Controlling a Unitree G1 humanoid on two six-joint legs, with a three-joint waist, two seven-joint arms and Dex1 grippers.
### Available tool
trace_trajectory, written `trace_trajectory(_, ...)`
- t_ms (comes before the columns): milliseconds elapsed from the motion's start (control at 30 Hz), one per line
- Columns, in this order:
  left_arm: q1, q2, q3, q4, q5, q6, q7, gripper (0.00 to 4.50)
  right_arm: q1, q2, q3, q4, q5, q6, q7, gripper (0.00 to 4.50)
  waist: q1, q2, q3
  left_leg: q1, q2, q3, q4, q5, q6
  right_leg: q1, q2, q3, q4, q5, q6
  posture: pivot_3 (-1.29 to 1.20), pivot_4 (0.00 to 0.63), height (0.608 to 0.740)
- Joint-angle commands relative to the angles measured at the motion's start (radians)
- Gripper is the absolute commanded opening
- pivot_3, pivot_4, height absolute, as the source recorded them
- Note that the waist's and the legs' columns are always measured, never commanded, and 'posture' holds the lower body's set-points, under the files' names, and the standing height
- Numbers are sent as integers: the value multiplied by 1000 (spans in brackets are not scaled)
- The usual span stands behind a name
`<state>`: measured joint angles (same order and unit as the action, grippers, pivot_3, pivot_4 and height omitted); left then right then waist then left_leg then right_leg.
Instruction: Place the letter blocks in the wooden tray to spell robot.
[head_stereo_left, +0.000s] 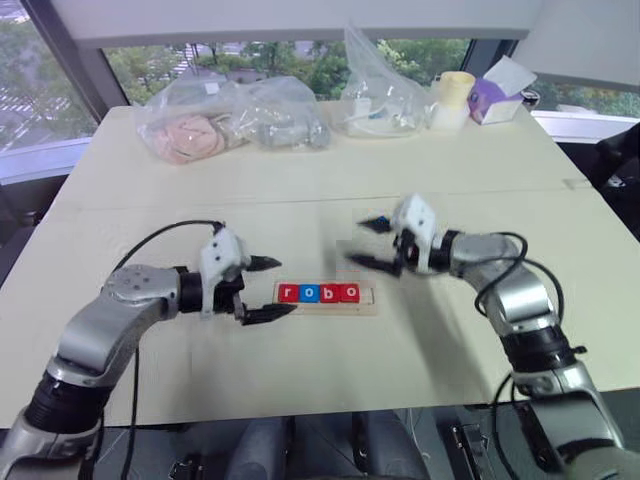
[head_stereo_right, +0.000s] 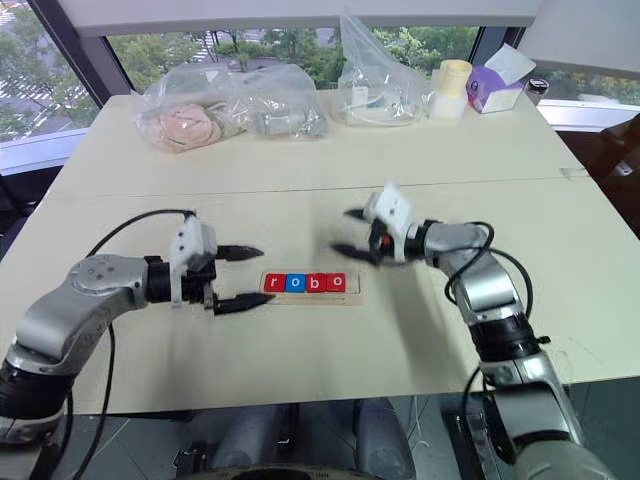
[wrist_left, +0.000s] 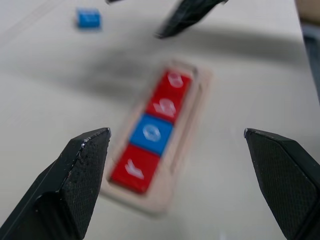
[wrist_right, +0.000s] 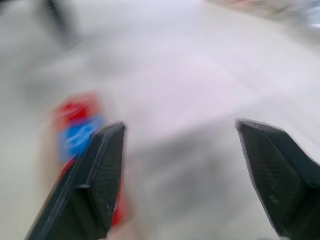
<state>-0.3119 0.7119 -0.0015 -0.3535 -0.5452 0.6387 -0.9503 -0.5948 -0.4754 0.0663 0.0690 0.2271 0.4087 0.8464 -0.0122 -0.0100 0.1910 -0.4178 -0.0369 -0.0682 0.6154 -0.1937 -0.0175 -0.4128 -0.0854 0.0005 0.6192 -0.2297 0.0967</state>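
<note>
Left eye view: left gripper (head_stereo_left: 268, 288) and right gripper (head_stereo_left: 368, 244) both gape empty; tray (head_stereo_left: 365, 307) holds "robo".

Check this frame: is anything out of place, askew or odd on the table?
One thing. The wooden tray holds four letter blocks reading r, o, b, o, with its last slot empty. A blue block lies loose on the table, apart from the tray, beyond the right gripper. Nothing looks spilled or damaged.

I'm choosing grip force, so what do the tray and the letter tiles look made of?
The wooden tray looks like pale unfinished wood: matte, light tan rim. The letter blocks look like painted wood or plastic, with flat solid red and blue faces and white letters; which one is unclear.
</note>
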Motion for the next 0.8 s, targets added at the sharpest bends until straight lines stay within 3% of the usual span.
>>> trace_trajectory(33,-83,6,119,56,-55,19,37,4500,-47,41,-33,107,-75,86,-207,3587,2,0,0,0,0,0,0,0,0,0,0,0,0,0,0,0,150,740)
trace_trajectory(267,-123,9,115,72,-57,32,39,4500,-134,115,-21,341,-183,-22,-401,3587,-6,0,0,-1,-1,6,-2,0,0,-2,1,1,-1,1,2,0,150,740)
trace_trajectory(733,-61,-6,107,5,-62,53,93,4500,-138,177,4,460,-197,-29,-395,3587,-8,0,0,3,0,6,-2,0,0,0,4,3,2,0,0,0,150,740)
trace_trajectory(800,-58,-8,103,0,-60,52,97,4500,-139,182,0,469,-199,-32,-406,3060,-8,0,0,3,0,6,-2,0,0,1,4,3,2,0,0,0,150,740)
